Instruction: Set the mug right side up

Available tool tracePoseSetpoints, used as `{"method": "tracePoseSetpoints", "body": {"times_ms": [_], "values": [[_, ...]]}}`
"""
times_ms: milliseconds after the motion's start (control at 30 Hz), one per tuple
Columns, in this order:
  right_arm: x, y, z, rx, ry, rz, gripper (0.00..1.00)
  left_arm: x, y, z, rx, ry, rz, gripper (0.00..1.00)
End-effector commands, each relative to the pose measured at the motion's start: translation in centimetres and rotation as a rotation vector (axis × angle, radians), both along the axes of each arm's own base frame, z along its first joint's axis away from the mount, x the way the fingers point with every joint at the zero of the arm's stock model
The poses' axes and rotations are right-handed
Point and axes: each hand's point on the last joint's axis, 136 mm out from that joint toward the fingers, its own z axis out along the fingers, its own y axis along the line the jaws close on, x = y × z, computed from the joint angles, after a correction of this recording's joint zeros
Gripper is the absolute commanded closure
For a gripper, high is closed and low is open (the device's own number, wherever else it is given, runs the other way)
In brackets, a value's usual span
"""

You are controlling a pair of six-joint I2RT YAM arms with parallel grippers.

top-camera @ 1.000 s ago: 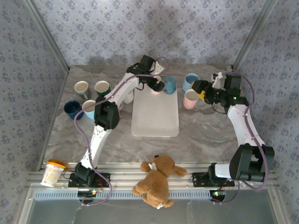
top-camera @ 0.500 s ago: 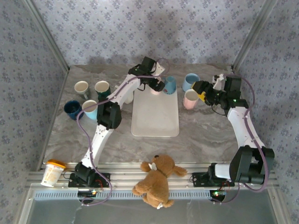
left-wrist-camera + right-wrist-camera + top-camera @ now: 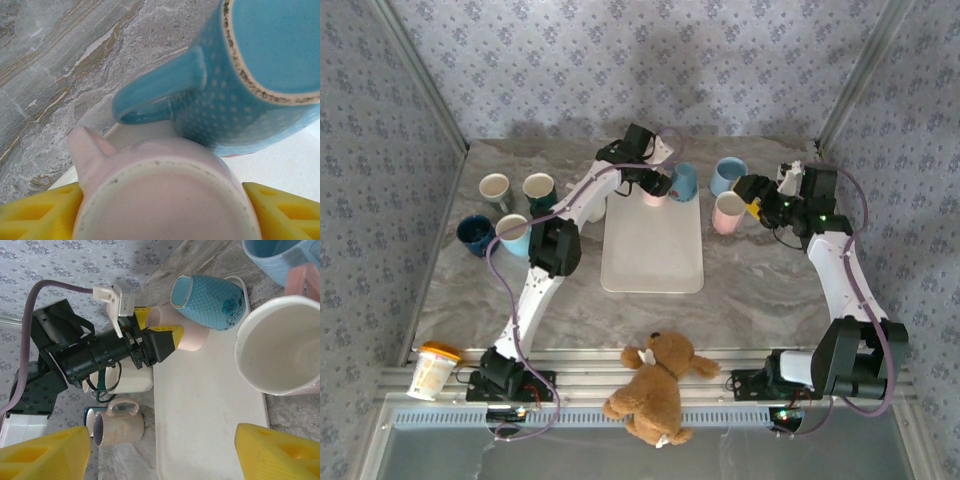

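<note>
**Pink mug, bottom up, between the left arm's fingers**

The left gripper reaches over the far end of the white tray, and the pink mug sits right between its yellow fingers. From the wrist, the mug's wall meets the yellow on both sides with no gap showing. Whether the fingers are actually squeezing it, I cannot tell. The mug is at the middle of the tray's far end, pressed close against a blue dotted mug, which is also base up.

The tray lies lengthwise on a grey marbled table, boxed in by walls of blue floral wallpaper. Four more mugs stand grouped at the left of the table. A teddy bear lies on the rail at the near edge, between the arm bases.

The pink mug's unglazed foot ring faces the left wrist camera and its mouth points away, down toward the tray. Its long axis therefore runs along the gripper's reach. How far that leans from vertical I cannot tell, nor whether the rim rests on the tray. Its handle juts out on the left finger's side, toward the marble past the tray's edge.

The right gripper hangs with its fingers spread wide and nothing between them, beside a second pink mug standing mouth up.
</note>
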Motion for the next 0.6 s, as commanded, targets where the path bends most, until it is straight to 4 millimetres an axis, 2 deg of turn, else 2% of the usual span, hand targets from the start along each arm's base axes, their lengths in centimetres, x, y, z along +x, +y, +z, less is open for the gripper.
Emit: {"method": "tracePoseSetpoints", "body": {"times_ms": [0,133,267,433,567], "values": [[-0.4,0.1,0.1,0.0,-0.002,-0.002,0.22,-0.6,-0.5,2.8,-0.036,-0.01,-0.018,0.35],[-0.5,0.0,0.0,-0.009,-0.004,-0.001,0.22,-1.4,0.4,5.2,-0.025,-0.023,-0.005,0.38],[-0.5,0.1,-0.2,-0.019,-0.014,0.006,0.22,-3.0,0.9,8.0,-0.051,-0.028,-0.011,0.38],[-0.7,0.0,-0.7,-0.041,-0.029,0.012,0.22,-5.5,1.4,11.7,-0.136,-0.001,0.004,0.39],[-0.8,0.2,-0.7,-0.037,-0.06,0.021,0.23,-8.5,1.3,14.8,-0.225,0.044,-0.03,0.4]]}}
